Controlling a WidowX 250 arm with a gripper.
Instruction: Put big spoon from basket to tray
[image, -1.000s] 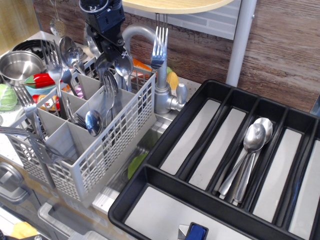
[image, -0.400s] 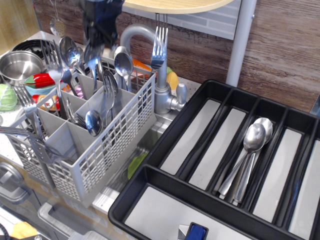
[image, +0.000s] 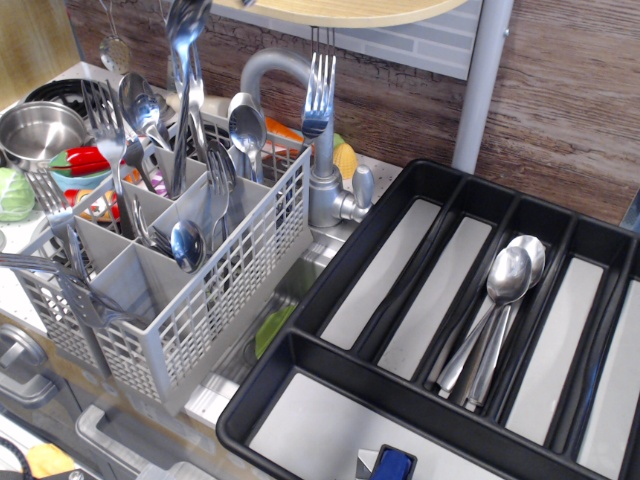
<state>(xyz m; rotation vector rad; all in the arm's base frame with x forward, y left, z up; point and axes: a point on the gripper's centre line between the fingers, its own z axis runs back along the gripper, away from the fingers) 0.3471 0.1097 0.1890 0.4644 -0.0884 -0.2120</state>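
Observation:
A big spoon (image: 184, 70) hangs upright at the top left, bowl up at the frame's top edge. Its handle tip still reaches down among the cutlery in a back compartment of the grey lattice basket (image: 220, 290). The gripper is above the frame and does not show, so its hold on the spoon is hidden. The basket still holds several spoons and forks. The black tray (image: 300, 345) lies at the right, with two big spoons (image: 505, 280) in one long compartment.
A fork (image: 318, 90) stands tall at the basket's back right corner, beside a grey faucet (image: 325, 190). A steel pot (image: 35, 130) and toy vegetables sit at the far left. A wooden shelf edge overhangs the top. A blue object (image: 393, 465) lies in the tray's front compartment.
The gripper rose from the basket's back compartment and left the frame at the top. The big spoon went up with it and now stands much higher.

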